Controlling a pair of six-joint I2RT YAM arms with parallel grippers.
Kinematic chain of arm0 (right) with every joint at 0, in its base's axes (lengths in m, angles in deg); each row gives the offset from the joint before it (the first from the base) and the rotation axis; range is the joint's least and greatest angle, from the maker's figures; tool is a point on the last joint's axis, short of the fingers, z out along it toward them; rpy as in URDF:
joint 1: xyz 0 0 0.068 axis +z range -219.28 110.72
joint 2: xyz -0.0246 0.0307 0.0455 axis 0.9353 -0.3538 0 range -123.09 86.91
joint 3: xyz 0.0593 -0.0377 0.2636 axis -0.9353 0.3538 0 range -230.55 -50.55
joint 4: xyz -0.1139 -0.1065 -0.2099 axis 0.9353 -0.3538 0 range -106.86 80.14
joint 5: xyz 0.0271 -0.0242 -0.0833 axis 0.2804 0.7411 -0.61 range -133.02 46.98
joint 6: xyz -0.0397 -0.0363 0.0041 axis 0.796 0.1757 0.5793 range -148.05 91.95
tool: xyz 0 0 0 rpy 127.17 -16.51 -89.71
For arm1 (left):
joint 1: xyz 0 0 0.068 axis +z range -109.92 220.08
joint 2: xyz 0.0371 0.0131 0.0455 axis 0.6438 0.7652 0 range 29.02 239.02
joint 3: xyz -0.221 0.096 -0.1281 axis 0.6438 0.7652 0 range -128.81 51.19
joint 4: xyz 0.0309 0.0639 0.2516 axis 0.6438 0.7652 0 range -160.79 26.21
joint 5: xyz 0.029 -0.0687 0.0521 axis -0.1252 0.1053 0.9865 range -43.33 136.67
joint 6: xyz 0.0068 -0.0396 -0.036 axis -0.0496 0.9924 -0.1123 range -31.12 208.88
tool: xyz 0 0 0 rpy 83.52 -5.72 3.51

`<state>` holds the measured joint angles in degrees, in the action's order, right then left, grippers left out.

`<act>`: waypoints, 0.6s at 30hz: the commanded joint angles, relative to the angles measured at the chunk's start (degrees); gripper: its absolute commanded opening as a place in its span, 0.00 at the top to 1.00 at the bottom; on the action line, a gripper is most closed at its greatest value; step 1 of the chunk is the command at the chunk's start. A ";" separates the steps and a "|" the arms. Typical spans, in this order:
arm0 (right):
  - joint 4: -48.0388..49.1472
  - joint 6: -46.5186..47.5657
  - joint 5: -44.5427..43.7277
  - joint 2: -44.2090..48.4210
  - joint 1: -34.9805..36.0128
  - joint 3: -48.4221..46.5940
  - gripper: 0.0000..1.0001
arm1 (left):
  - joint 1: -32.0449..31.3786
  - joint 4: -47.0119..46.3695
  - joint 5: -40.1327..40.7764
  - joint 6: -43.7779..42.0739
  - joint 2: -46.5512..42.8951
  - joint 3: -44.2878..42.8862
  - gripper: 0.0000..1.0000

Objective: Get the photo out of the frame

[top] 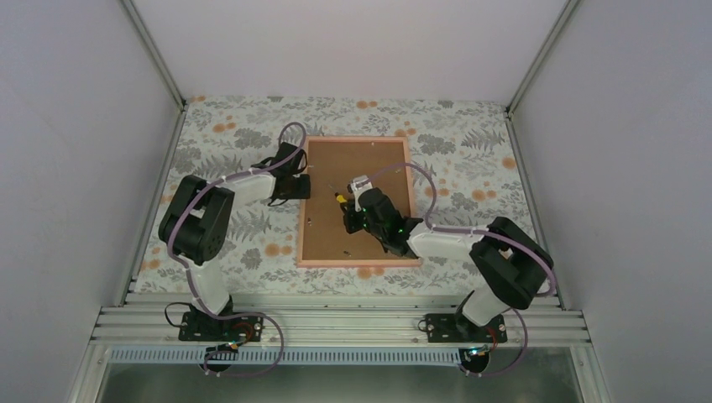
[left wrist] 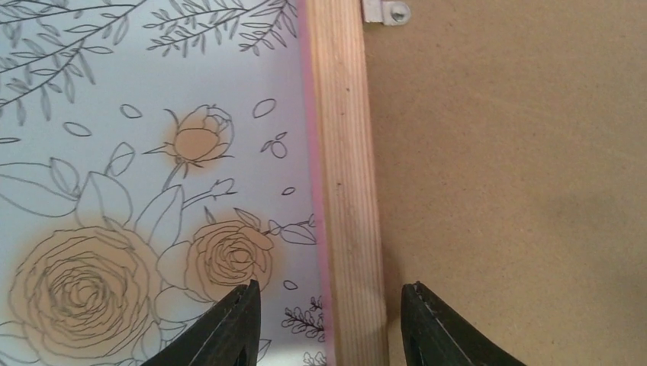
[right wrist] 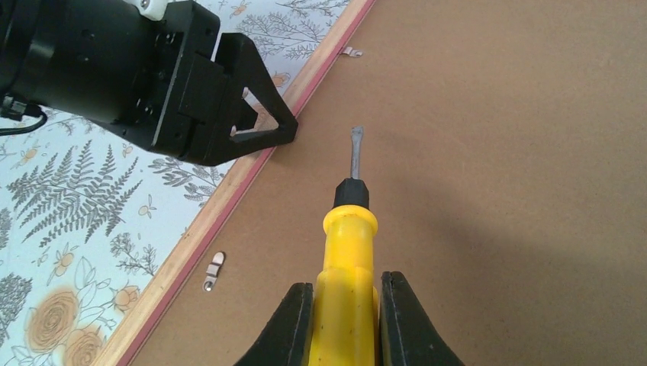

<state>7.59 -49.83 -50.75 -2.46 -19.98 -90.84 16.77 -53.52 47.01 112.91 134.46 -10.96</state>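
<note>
The pink frame lies face down on the floral cloth, and its brown backing panel fills it. The photo is hidden under the panel. My left gripper is open, with its jaws either side of the frame's left rail; it is empty. My right gripper is over the panel, shut on a yellow-handled screwdriver. The screwdriver's blade points toward the left gripper and the left rail.
Small metal clips sit along the panel's left edge, and one sits at the rail's top. White walls close in the table on three sides. The floral cloth surrounds the frame.
</note>
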 commanded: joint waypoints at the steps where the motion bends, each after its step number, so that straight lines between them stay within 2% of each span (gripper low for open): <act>1: 2.47 2.01 1.58 -2.20 -1.01 -3.05 0.96 | 0.10 -1.10 -2.33 -1.79 1.30 -1.44 0.54; 9: 2.62 3.93 4.49 -7.54 -1.75 -7.52 0.96 | 0.02 -1.38 -4.06 -3.07 0.67 1.96 0.80; 18: 1.83 6.23 7.66 -13.94 -1.93 -13.55 0.96 | -0.31 -2.20 -6.40 -2.32 -4.09 8.36 0.85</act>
<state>8.45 -45.99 -44.89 -14.21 -21.42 -101.37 16.98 -58.15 44.19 111.38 132.06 -5.84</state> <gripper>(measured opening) 0.109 0.175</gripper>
